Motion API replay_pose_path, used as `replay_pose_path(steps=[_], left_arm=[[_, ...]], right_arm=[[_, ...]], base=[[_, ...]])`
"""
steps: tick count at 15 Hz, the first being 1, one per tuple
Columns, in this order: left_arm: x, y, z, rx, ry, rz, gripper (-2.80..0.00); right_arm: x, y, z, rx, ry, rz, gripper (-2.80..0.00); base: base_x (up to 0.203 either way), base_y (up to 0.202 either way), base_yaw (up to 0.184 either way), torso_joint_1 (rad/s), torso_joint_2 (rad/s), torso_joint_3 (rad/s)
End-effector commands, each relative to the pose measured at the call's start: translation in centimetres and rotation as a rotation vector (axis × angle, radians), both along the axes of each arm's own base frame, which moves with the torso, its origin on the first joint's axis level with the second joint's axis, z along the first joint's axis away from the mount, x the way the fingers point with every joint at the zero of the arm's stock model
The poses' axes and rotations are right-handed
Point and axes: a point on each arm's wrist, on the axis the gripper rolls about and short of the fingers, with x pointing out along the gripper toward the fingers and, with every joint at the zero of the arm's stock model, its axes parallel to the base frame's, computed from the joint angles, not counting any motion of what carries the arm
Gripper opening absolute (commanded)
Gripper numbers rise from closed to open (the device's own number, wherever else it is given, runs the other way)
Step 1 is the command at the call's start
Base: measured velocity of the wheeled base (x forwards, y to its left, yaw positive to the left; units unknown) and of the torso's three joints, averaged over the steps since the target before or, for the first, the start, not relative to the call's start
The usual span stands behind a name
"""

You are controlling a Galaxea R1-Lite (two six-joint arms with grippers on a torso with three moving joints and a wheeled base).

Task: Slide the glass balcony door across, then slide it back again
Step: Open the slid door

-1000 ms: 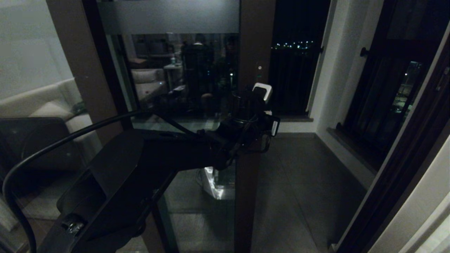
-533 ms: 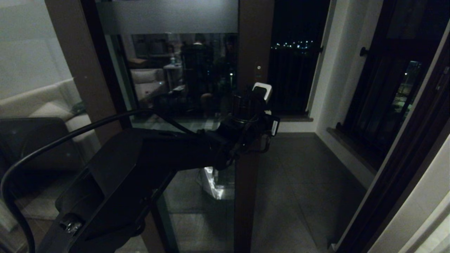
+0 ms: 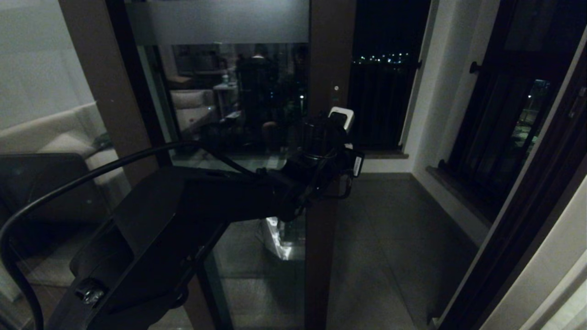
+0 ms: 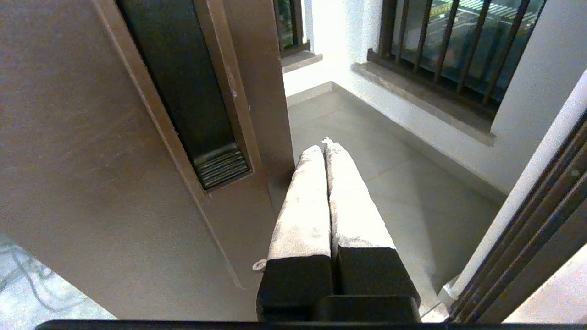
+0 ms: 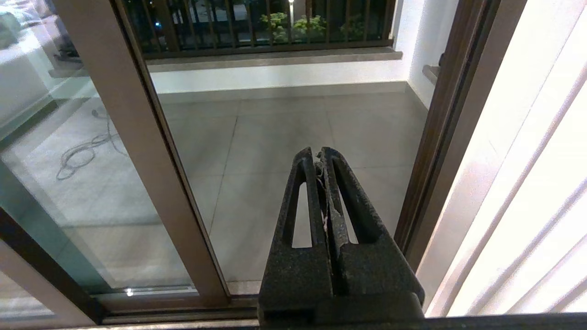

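The tall brown-framed glass balcony door point(image 3: 323, 256) stands upright over grey tiled balcony floor point(image 3: 390, 256); left gripper point(image 4: 324, 149), fingers pressed together, at its right edge; right gripper point(image 5: 317, 156) likewise closed.

Pale sofa point(image 3: 59, 137); barred window point(image 3: 509, 119); perhaps cable point(image 5: 80, 153).

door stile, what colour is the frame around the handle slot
Brown, matte, on the glass balcony door; clearest in the left wrist view.

From the head we look down past our left arm point(image 3: 192, 215); both wrist cameras face outward, sharing the balcony floor point(image 5: 293, 123) and door stile point(image 4: 114, 160) close by.
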Motion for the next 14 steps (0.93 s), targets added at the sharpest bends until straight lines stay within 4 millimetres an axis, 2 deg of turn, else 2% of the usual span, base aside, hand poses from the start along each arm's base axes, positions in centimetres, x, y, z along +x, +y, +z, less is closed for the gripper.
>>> replay_pose_path(steps=[1,5,14], left_arm=[[3.4,5.1,0.4,-0.006,-0.009,0.12,-2.8],[3.0,5.6,0.4,0.006,0.009,0.125,-2.8],[3.6,6.8,0.5,0.007,0.009,0.151,-2.8]], right_arm=[[0.0,0.0,0.0,0.0,0.002,0.0,-2.8],[0.0,0.0,0.0,0.0,0.002,0.0,-2.8],[0.0,0.0,0.0,0.0,0.002,0.0,-2.8]], base=[[0.0,0.0,0.0,0.0,0.0,0.0],[0.0,0.0,0.0,0.0,0.0,0.0],[0.0,0.0,0.0,0.0,0.0,0.0]])
